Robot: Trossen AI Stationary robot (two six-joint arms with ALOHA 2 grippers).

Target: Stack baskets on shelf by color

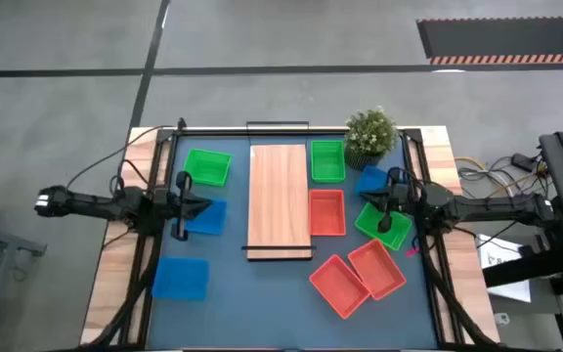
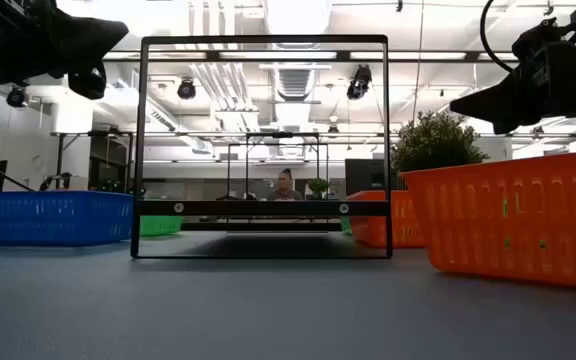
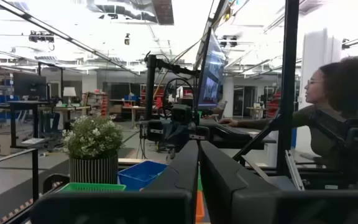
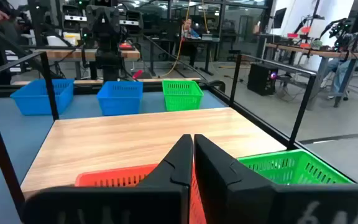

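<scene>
The light-wood shelf (image 1: 279, 200) lies flat mid-table, with black frame ends (image 2: 265, 42). Left of it sit a green basket (image 1: 206, 166) and two blue baskets (image 1: 205, 217) (image 1: 181, 278). On its right are two green baskets (image 1: 327, 161) (image 1: 384, 220), a blue one (image 1: 371, 180) and three red-orange ones (image 1: 326, 212) (image 1: 376, 269) (image 1: 339, 286). All rest on their bases on the tabletop. My left gripper (image 1: 182, 205) (image 3: 199, 152) is shut and hovers above the farther blue basket's edge. My right gripper (image 1: 391, 200) (image 4: 192, 142) is shut and raised over the right-hand baskets.
A potted plant (image 1: 370, 135) stands at the far right corner of the dark-blue tabletop, beside the far green basket. A person (image 3: 340, 106) sits beyond the table's right side. The shelf's wood top (image 4: 142, 137) is bare.
</scene>
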